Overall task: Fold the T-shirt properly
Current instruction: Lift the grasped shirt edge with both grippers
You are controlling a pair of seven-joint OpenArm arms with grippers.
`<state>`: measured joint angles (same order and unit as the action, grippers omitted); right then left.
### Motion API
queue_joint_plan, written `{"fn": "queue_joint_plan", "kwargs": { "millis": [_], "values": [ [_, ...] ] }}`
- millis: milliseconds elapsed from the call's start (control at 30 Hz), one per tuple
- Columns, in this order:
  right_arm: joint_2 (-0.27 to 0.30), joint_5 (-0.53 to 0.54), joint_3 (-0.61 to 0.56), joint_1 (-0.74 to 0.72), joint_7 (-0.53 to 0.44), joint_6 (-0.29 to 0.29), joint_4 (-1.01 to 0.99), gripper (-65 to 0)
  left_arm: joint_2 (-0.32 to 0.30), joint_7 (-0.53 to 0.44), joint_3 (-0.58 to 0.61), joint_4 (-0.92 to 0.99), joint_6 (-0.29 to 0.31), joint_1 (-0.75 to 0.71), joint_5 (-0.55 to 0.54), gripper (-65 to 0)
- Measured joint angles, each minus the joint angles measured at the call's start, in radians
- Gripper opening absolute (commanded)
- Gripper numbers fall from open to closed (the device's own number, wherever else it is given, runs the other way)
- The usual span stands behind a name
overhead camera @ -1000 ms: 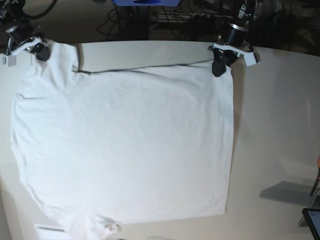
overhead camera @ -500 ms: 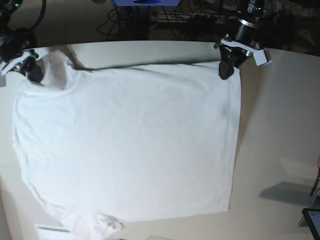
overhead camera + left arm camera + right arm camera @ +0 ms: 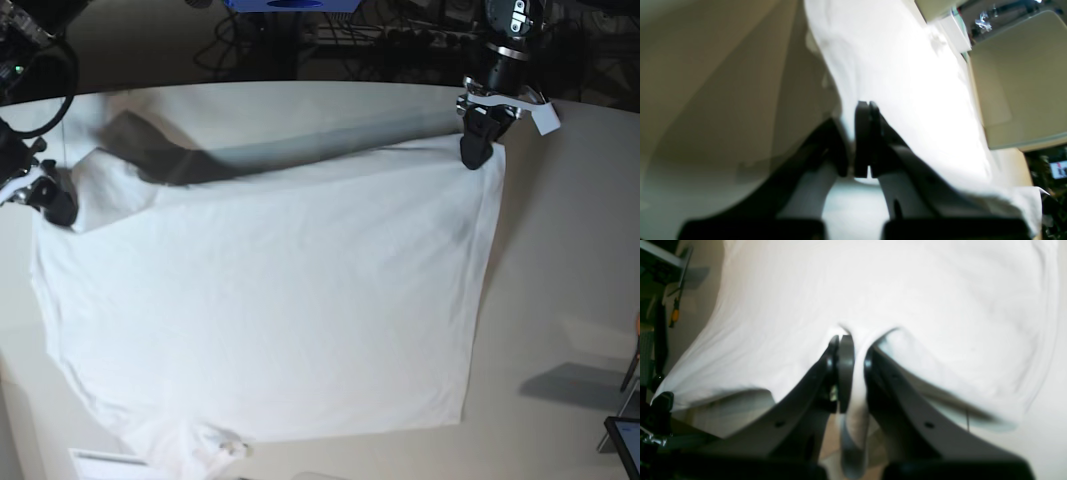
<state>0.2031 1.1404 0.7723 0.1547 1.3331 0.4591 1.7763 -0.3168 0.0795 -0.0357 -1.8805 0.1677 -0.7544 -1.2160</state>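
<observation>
Shirt (image 3: 270, 310) spread wide over the table (image 3: 570, 260), far edge lifted clear and casting a dark shadow band beneath. Pinched at that edge's two corners: left claw (image 3: 478, 152) clamped narrow on cloth at base view's right, right claw (image 3: 55, 205) clamped likewise at base view's left. From either wrist view, fabric running away from the jaws toward the near hem. Lifted edge as the long axis, strung between both arms, right arm's end nearer. Likely next: carrying that edge over toward the near hem, both ends kept level.
</observation>
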Motion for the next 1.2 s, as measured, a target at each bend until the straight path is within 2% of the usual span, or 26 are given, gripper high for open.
{"fn": "queue_joint_plan", "kwargs": {
  "millis": [100,167,233,600,700,900,1033,1133,1200],
  "values": [
    [0.014,-0.002,-0.004,-0.024,0.004,0.000,-0.058,-64.3,0.004,-0.001,-0.013,0.000,-0.004,0.001,-0.007,-65.0],
    [0.045,-0.016,-0.040,-0.038,0.004,-0.001,-0.087,-64.3,0.014,-0.001,-0.008,0.000,-0.007,0.011,-0.008,-65.0],
    [0.068,-0.009,-0.086,-0.064,-0.004,0.000,-0.105,-64.3,0.038,-0.002,-0.007,0.000,-0.036,0.034,-0.008,-65.0],
    [0.074,-0.008,-0.173,-0.144,-0.006,0.000,-0.172,-64.3,0.134,-0.002,-0.016,0.000,-0.048,0.060,-0.031,-65.0],
    [0.090,-0.011,-0.172,-0.162,-0.006,-0.001,-0.185,-64.3,0.143,-0.009,-0.017,0.023,-0.048,0.068,-0.106,-65.0],
    [0.109,-0.011,-0.172,-0.187,0.006,0.000,-0.189,-64.3,0.154,-0.006,-0.019,0.053,-0.063,0.100,-0.125,-65.0],
    [0.111,-0.011,-0.196,-0.201,0.000,0.000,-0.189,-64.3,0.180,-0.005,-0.006,0.046,-0.193,0.130,-0.130,-65.0],
    [0.126,-0.012,-0.267,-0.206,-0.005,0.000,-0.189,-64.3,0.181,-0.009,0.007,0.018,-0.196,0.149,-0.138,-65.0],
    [0.125,-0.006,-0.282,-0.207,-0.026,0.000,-0.189,-64.3,0.182,-0.015,0.013,0.006,-0.194,0.169,-0.198,-65.0]
  ]
}}
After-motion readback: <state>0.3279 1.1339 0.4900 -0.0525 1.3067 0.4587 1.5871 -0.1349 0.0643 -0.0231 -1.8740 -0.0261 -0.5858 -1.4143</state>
